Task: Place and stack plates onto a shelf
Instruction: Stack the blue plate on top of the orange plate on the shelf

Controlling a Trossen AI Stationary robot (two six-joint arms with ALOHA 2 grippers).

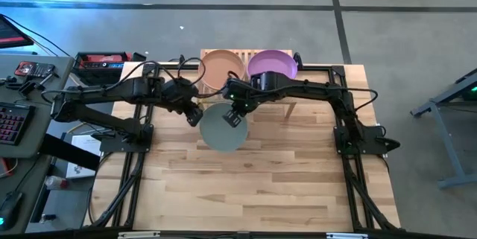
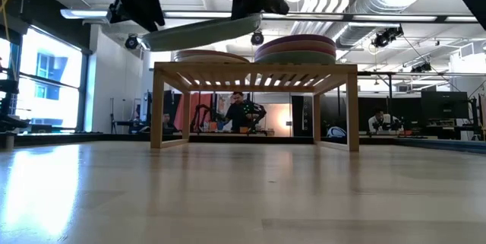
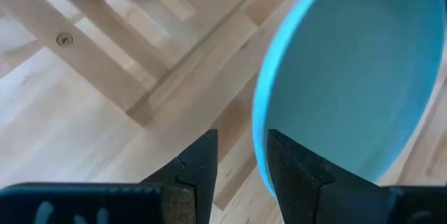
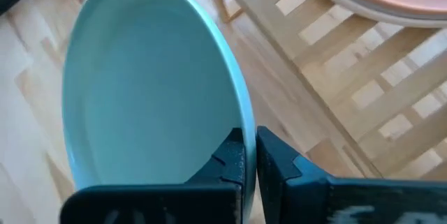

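Note:
A pale mint plate (image 1: 220, 131) is held in the air at the near side of the wooden shelf (image 1: 246, 54), tilted, its left side lower (image 2: 197, 33). My right gripper (image 1: 234, 117) is shut on its far rim. My left gripper (image 1: 195, 114) stands open at the plate's left rim; in the left wrist view the rim (image 3: 260, 133) runs down beside one finger (image 3: 293, 178). On the shelf rest two stacks: one with a tan plate on top (image 1: 222, 68) on the left and one with a purple plate on top (image 1: 272, 64) on the right. My right gripper (image 4: 249, 154) pinches the mint plate's rim (image 4: 241, 123) between its two fingers, one on the hollow upper face and one on the underside. The fingers come slanting down from the far side. The plate is lifted clear of the table and tilted. My left gripper (image 3: 242, 165) stands at the rim; I cannot tell whether it touches.
The shelf (image 2: 254, 69) stands at the table's far edge on short legs, its slatted top about level with the held plate. Bare plank tabletop (image 1: 253, 187) lies on the near side. Left of the table are a keyboard and tools (image 1: 22, 83). People sit in the room behind (image 2: 241, 111).

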